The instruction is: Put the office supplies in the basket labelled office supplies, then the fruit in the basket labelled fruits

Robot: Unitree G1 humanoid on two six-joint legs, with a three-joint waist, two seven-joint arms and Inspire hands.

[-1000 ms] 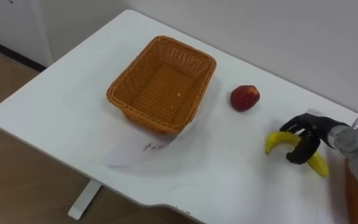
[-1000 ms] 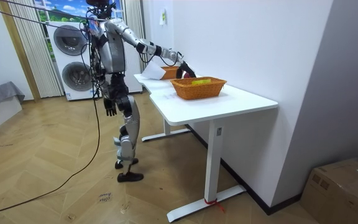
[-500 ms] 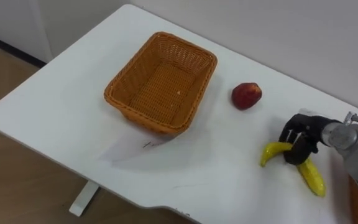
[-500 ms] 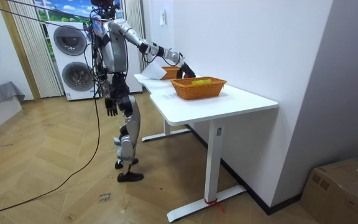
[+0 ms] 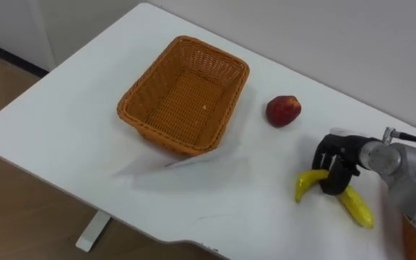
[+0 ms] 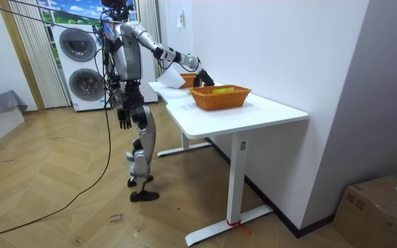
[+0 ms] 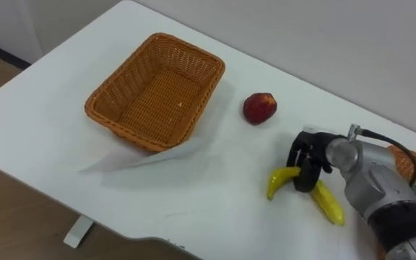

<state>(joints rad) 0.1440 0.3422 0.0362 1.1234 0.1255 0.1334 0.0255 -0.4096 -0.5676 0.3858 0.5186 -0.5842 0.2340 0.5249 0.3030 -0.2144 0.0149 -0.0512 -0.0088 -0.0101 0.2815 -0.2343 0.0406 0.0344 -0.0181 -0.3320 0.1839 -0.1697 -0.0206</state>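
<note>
Right hand (image 5: 336, 167), fingers curled over the bend of the banana (image 5: 354, 208), is the near one (left hand (image 6: 123, 118) hangs slack at the hip); banana lies on the desk (image 5: 63, 133), long axis toward lower right, empty wicker basket (image 5: 157, 136) well to its left past the apple (image 5: 284, 110).

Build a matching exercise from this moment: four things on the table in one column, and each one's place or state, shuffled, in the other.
Things
1. wicker basket
2. apple
3. banana
4. sheet of paper

Places or states
A. gripped by the right hand, low over the table
B. sticking out from under the basket's near edge
C. empty
D. lying free between the basket and the hand

Pairs: 1-C, 2-D, 3-A, 4-B
</note>
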